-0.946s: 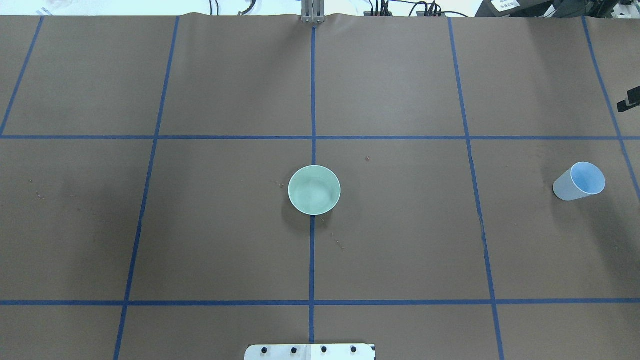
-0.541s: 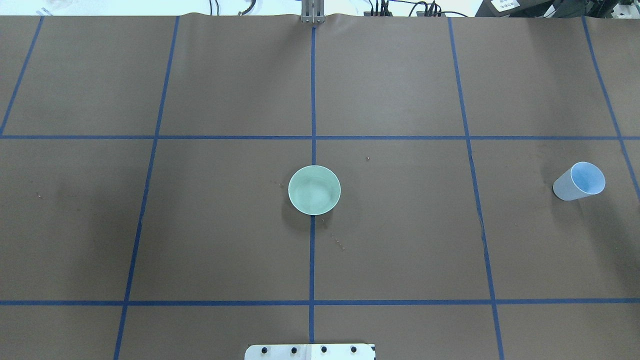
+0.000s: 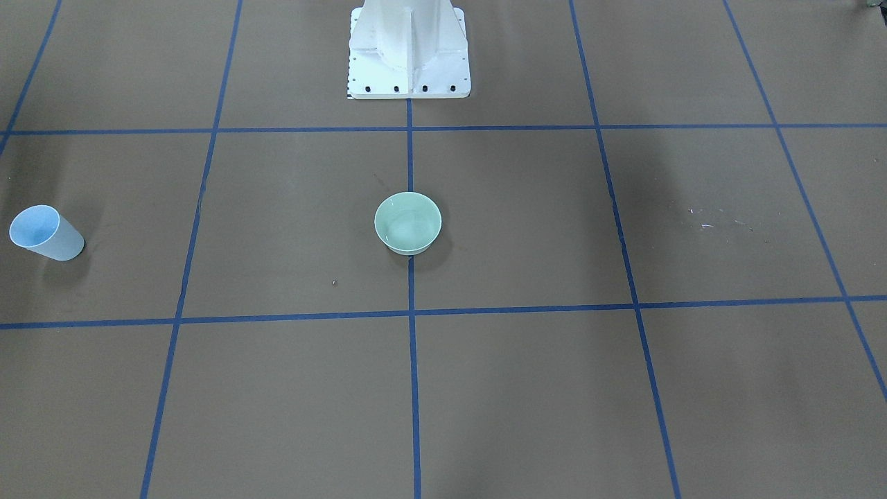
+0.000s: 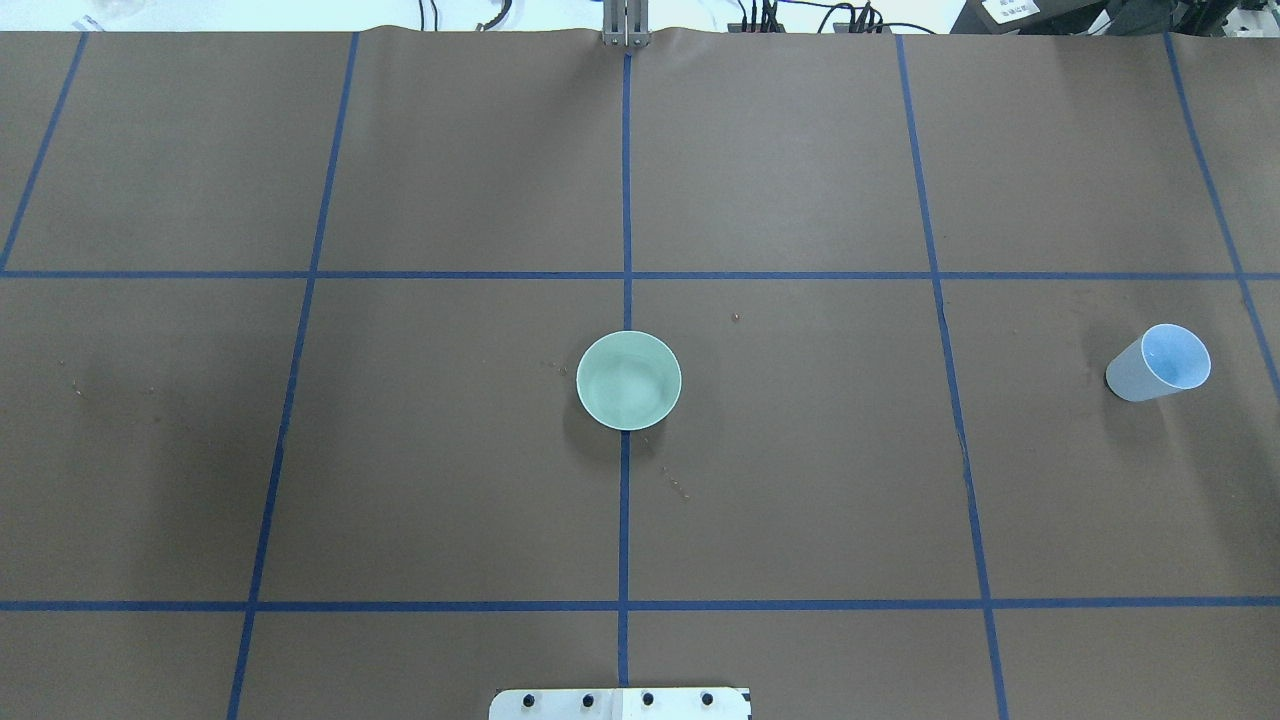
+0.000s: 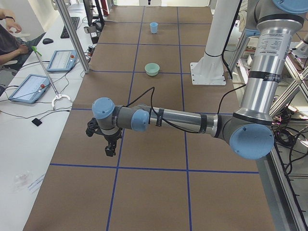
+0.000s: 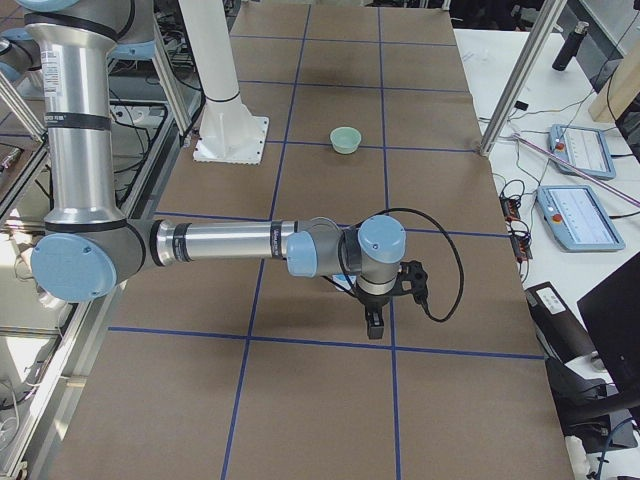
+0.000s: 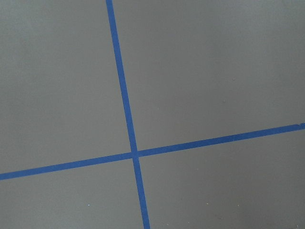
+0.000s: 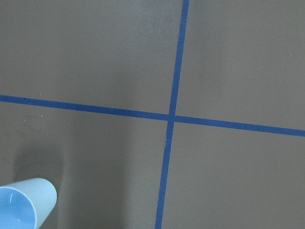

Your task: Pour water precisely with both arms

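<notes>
A pale green bowl (image 4: 629,380) stands at the table's middle, also in the front view (image 3: 407,222). A faint sheen on its inside (image 3: 405,230) may be the water. A light blue cup (image 4: 1158,362) stands upright far right, and its rim shows in the right wrist view (image 8: 21,209). My left gripper (image 5: 110,149) hangs over the table's left end, far from the bowl. My right gripper (image 6: 375,325) points down over the right end. Both show only in side views, so I cannot tell if they are open or shut.
The white pedestal (image 3: 409,48) stands at the near edge. Blue tape lines (image 4: 625,520) grid the brown table cover. Small white glints (image 3: 703,225) lie on the cover toward the left arm's side. A side bench with tablets (image 5: 29,86) and a person (image 5: 9,38) is beyond the far edge.
A black part of the right arm at the overhead view's right edge has moved out of view. Bowl and cup have not moved.
</notes>
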Available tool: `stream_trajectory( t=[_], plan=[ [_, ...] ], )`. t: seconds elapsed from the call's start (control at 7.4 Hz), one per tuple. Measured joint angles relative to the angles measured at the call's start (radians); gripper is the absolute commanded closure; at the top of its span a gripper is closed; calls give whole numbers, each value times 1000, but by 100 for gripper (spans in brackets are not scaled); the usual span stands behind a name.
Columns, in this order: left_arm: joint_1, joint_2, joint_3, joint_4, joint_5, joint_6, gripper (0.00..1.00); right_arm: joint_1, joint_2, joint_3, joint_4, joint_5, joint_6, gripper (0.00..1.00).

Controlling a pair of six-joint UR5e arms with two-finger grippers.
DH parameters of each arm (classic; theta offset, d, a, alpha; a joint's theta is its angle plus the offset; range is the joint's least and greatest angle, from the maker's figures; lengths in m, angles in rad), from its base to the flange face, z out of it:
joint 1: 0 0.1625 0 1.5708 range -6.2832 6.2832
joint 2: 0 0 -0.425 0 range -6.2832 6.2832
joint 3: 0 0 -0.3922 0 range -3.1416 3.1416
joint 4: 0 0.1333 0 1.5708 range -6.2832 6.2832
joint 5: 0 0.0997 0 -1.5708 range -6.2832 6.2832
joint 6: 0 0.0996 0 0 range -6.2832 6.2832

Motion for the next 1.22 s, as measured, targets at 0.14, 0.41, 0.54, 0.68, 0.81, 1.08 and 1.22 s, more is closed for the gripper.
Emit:
stream_trajectory(
  t=[0.14, 0.41, 0.54, 0.68, 0.81, 1.08, 1.22],
  plan=[
    [14, -5, -19, -1, 1, -65, 0, 4, -6, 10, -1, 2, -2, 0],
    [99, -12, -114, -1, 4, -234, 0, 7, -26, 37, -1, 16, -3, 0],
    [167, -20, -168, -1, 13, -356, 0, 7, -36, 45, 3, 41, -3, 0],
    [245, -37, -220, 2, 38, -473, 1, 7, -41, 51, 7, 59, -2, 0],
    [327, -59, -265, 8, 68, -574, 1, 7, -42, 57, 8, 67, -2, 0],
    [442, -123, -313, 54, 92, -726, 1, 7, -42, 62, 9, 67, -2, 0],
    [506, -181, -325, 107, 100, -792, 0, 7, -42, 65, 9, 66, -2, 0]
  ],
)
